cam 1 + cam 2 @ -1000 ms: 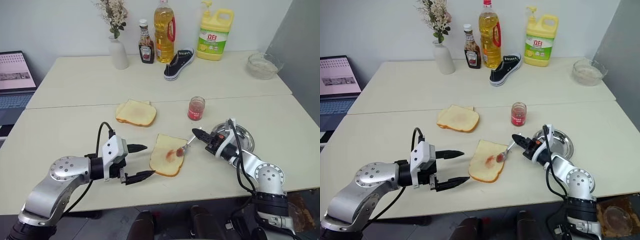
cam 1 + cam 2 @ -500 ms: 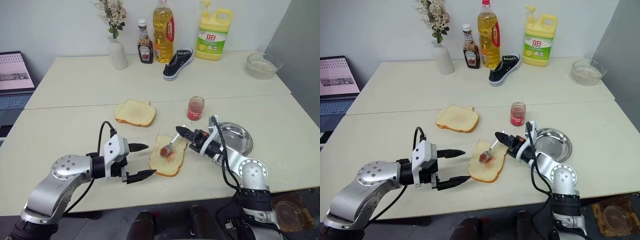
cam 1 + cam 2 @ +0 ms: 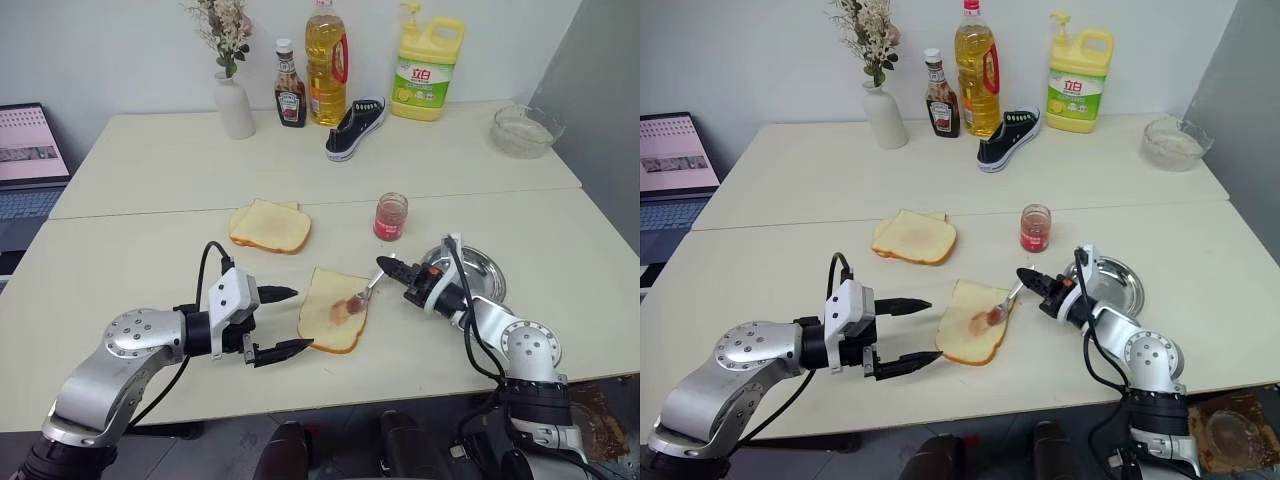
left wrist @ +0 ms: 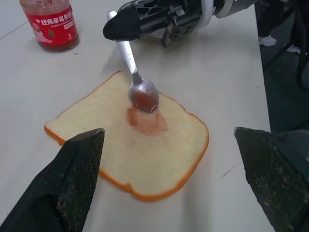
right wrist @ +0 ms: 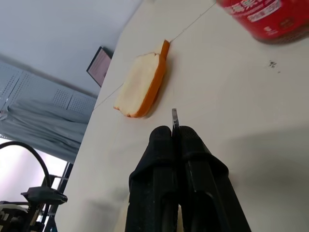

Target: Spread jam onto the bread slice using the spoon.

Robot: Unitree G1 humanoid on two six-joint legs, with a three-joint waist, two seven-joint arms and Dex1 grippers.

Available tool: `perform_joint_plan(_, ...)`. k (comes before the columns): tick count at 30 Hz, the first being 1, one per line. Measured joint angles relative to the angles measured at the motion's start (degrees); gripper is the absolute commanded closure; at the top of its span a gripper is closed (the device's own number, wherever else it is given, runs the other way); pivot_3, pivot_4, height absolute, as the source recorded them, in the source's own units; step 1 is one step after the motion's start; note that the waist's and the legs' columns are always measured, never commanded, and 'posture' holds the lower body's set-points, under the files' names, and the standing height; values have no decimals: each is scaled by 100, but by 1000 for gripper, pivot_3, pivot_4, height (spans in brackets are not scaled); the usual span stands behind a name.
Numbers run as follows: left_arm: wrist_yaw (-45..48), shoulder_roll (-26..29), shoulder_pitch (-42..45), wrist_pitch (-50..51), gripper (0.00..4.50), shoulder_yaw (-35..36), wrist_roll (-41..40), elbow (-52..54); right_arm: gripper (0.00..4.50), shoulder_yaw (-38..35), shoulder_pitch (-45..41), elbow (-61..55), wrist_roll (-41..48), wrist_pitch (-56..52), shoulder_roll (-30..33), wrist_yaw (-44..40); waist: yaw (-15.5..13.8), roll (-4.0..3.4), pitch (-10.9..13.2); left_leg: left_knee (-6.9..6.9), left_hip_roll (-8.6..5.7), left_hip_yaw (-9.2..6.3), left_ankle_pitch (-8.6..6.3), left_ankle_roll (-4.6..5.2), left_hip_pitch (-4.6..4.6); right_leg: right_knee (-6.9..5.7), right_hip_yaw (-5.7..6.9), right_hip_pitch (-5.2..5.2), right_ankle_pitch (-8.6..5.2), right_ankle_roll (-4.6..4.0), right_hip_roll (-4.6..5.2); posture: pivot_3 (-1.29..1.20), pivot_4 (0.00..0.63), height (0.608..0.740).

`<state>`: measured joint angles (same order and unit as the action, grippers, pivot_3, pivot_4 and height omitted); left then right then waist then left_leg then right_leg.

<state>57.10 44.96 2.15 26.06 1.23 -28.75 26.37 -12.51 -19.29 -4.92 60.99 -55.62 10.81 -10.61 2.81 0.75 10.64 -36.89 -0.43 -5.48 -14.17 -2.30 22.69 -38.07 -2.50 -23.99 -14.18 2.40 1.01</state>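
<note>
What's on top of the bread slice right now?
A red jam smear at the middle of the bread slice, with the spoon bowl on it. The crumb beneath the bowl is hidden.

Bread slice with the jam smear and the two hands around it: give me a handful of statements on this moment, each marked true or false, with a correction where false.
1. The right hand is shut on the spoon. True.
2. The spoon's bowl rests on the bread slice, at a red smear. True.
3. The left hand grips the edge of the bread slice. False: it is open beside the slice, its fingers apart from it.
4. The jam jar lies tipped over on the table. False: it stands upright, beyond the slice.
5. A second pile of bread lies farther back on the table. True.
</note>
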Motion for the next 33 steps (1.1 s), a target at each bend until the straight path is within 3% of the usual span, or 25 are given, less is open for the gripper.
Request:
perform_joint_plan(7,59,-3,64,-24,0,-92,4,-33,4468,-201,-354,-174,312,-11,-225,374,13,0,0,2,1,-1,0,0,-1,-1,2,-2,13,-21,-4,0,150,740)
perform_joint_plan(15,93,-19,84,-31,0,-97,56,-44,4468,181,-434,-157,207,11,-704,438,25,0,0,2,2,-1,0,0,0,-1,1,-2,13,-21,-3,0,150,740)
perform_joint_plan(21,89,-21,68,-31,0,-97,67,-42,4468,468,-173,-40,-330,49,-520,253,21,0,0,1,1,0,0,0,0,0,0,-2,13,-21,-3,0,150,740)
perform_joint_plan(33,98,-54,52,-51,0,-97,90,-53,4468,241,-166,-251,-490,80,135,-79,8,0,0,0,0,0,0,0,-1,0,0,0,12,-20,-3,0,150,740)
